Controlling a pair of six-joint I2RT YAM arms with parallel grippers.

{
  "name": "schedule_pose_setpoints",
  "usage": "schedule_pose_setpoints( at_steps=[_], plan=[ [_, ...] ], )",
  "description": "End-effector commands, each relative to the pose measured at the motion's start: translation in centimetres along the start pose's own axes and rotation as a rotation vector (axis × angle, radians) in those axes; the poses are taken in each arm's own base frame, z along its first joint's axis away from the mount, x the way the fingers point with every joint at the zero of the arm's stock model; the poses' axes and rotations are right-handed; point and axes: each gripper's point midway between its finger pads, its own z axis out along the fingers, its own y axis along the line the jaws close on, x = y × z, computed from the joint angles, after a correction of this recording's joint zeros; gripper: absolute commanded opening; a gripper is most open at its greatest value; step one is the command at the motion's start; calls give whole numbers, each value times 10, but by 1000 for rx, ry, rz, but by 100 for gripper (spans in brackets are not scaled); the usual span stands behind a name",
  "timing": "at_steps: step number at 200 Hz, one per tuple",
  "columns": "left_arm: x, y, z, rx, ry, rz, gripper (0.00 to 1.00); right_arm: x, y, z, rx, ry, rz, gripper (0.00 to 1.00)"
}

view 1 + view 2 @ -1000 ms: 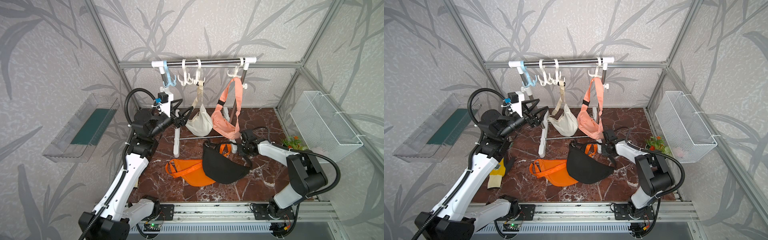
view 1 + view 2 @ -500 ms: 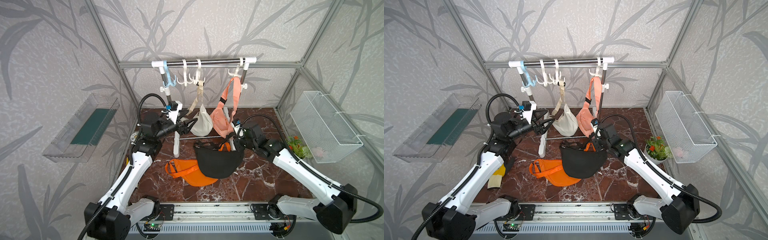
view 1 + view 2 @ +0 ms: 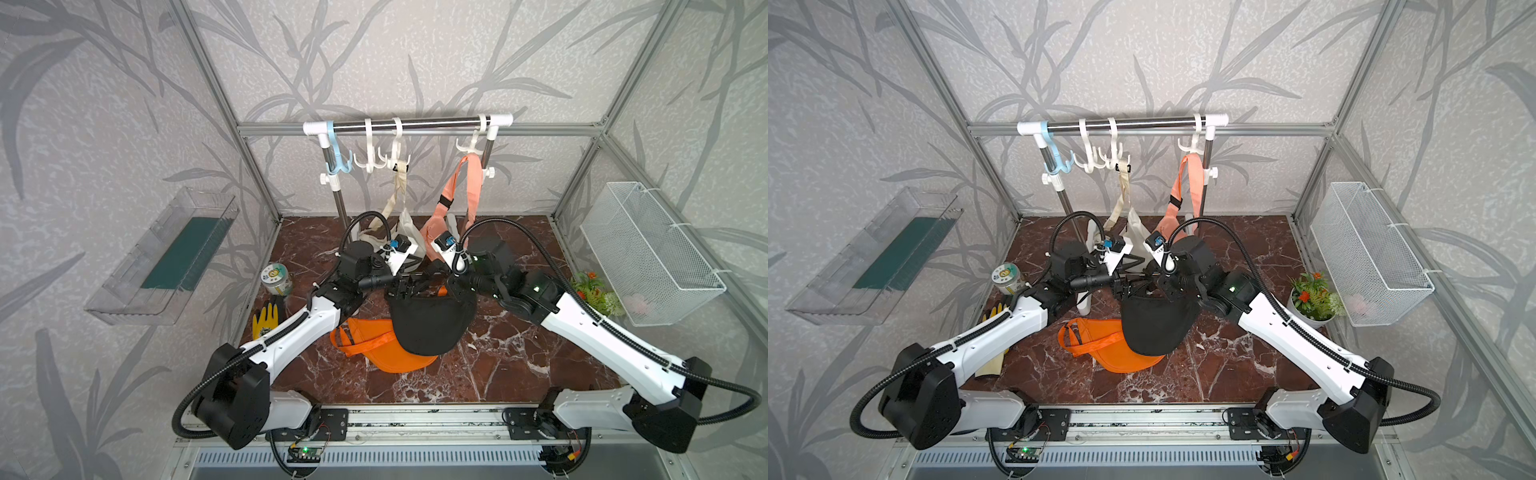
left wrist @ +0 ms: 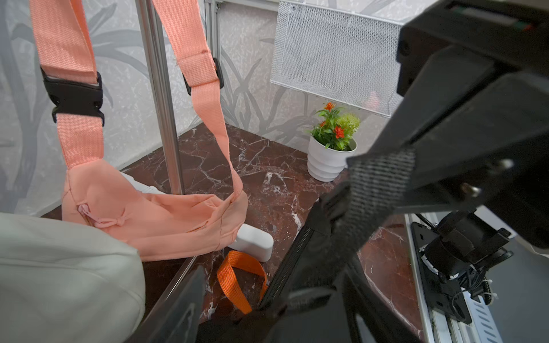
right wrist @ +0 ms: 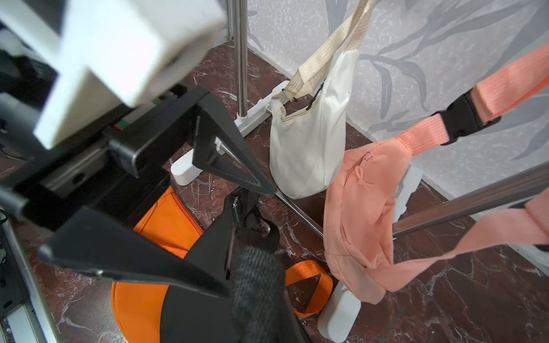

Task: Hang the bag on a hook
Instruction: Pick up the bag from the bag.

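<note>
The black bag (image 3: 430,322) (image 3: 1154,324) hangs in the air over the floor in both top views. My right gripper (image 3: 454,286) (image 4: 413,166) is shut on its black webbing strap (image 4: 377,190) (image 5: 255,282). My left gripper (image 3: 409,286) (image 3: 1129,286) stands open at the bag's other end, and the zipper end (image 5: 237,208) lies between its fingers (image 5: 231,160) without being pinched. On the rail, a blue hook (image 3: 338,164) and a white hook (image 3: 368,160) hang bare.
A cream bag (image 3: 405,232) and a pink bag (image 3: 440,224) hang from the other hooks just behind both grippers. An orange bag (image 3: 386,351) lies under the black one. A tin (image 3: 276,279), yellow glove (image 3: 266,320), plant pot (image 3: 594,291) and wire basket (image 3: 648,257) line the sides.
My right arm has lifted the black bag by its strap off the floor toward the middle. My left arm has swung right and down to the bag's other end, still open.
</note>
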Motion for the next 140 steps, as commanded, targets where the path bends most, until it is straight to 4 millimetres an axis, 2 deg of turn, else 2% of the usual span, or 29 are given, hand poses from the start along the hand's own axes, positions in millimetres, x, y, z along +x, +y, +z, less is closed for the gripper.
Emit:
schedule_pose_setpoints(
  at_steps=[1, 15, 21, 30, 37, 41, 46, 55, 62, 74, 95, 112, 126, 130, 140],
  plan=[
    [-7, 8, 8, -25, -58, 46, 75, -15, 12, -4, -54, -43, -7, 0],
    [-6, 14, 13, -40, -55, 41, 70, -17, 16, -6, -75, -52, -2, 0],
    [-7, 17, 14, -46, -59, 38, 63, -18, 16, -7, -76, -54, 4, 0],
    [-12, 17, 14, -45, -72, 38, 46, -17, 17, -7, -83, -58, 9, 0],
    [-16, 16, 13, -47, -75, 41, 18, -18, 17, -7, -81, -65, 15, 0],
    [-20, 19, 10, -70, -80, 36, 8, -17, 17, -6, -79, -67, 20, 0],
    [-24, 23, 7, -100, -88, 30, 0, -17, 16, -5, -74, -69, 24, 0],
    [-35, 24, -4, -125, -103, 40, 0, -14, 15, -2, -63, -64, 31, 0],
    [-45, 21, -13, -133, -113, 58, 0, -12, 14, 0, -57, -61, 34, 4],
    [-61, 18, -31, -158, -131, 81, 0, -8, 14, 7, -52, -59, 42, 16],
    [-82, 5, -52, -142, -165, 99, 0, -1, 18, 26, -62, -70, 61, 44],
    [-92, 2, -63, -137, -181, 87, 0, 5, 21, 46, -72, -68, 78, 56],
    [-102, 1, -73, -125, -217, 67, 0, 7, 21, 59, -61, -68, 96, 56],
    [-105, 2, -77, -125, -230, 60, 0, 6, 21, 62, -60, -72, 98, 52],
    [-114, 6, -88, -135, -268, 40, 0, 4, 18, 67, -47, -80, 109, 32]
  ],
)
